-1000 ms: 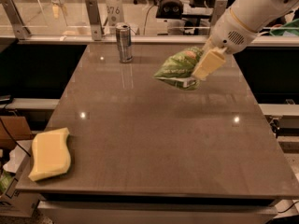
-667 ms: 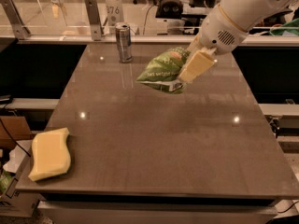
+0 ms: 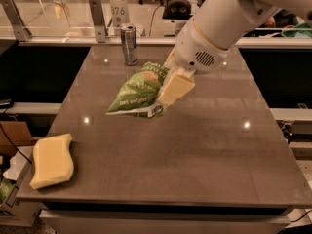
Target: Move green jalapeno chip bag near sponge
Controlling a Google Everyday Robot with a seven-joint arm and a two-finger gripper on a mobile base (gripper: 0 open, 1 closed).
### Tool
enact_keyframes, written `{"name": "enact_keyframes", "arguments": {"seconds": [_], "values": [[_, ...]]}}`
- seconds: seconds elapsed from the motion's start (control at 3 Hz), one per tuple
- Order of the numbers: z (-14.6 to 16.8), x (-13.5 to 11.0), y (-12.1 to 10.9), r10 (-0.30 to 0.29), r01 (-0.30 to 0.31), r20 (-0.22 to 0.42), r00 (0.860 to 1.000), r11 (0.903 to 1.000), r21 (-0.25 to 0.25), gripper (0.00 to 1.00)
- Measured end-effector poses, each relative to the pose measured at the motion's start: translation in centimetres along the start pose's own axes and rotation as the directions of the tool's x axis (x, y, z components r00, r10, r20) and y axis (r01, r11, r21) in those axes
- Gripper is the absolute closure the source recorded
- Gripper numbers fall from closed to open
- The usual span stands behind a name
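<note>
The green jalapeno chip bag (image 3: pixel 136 94) is crinkled, with white lettering and a white sealed edge at its lower side. It hangs above the middle of the brown table (image 3: pixel 195 155). My gripper (image 3: pixel 168 89), on the white arm that comes in from the upper right, is shut on the bag's right side; one pale-yellow finger (image 3: pixel 175 87) shows in front of the bag. The sponge (image 3: pixel 51 161), a thick pale-yellow slab with wavy sides, lies at the table's front left corner, well to the lower left of the bag.
A silver can (image 3: pixel 129 44) stands upright at the table's back, just behind the bag. A rail with metal posts (image 3: pixel 97 18) runs behind the table. A cardboard box (image 3: pixel 12 135) and clutter sit on the floor at the left.
My gripper has carried the bag from the back right of the table leftward and toward the front, closer to the sponge. The sponge and the can have not moved.
</note>
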State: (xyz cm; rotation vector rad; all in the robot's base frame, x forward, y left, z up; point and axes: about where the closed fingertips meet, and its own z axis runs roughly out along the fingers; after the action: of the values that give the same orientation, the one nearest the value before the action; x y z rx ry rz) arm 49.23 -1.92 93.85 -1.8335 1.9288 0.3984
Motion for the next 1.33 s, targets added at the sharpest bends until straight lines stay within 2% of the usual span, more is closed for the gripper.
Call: {"name": "enact_keyframes", "arguments": {"seconds": [0.33, 0.67, 1.0, 1.33], "values": [[2.1, -1.7, 2.4, -0.023, 0.023, -0.030, 0.999, 0.9997, 0.002, 1.00], [4.2, -3.2, 3.9, -0.021, 0.020, -0.057, 0.998, 0.9996, -0.018, 1.00], [6.4, -4.1, 5.0, -0.012, 0.008, -0.090, 0.996, 0.9989, -0.046, 0.83], [8.0, -4.7, 5.8, 0.009, -0.018, -0.116, 0.993, 0.9970, -0.075, 0.59]]}}
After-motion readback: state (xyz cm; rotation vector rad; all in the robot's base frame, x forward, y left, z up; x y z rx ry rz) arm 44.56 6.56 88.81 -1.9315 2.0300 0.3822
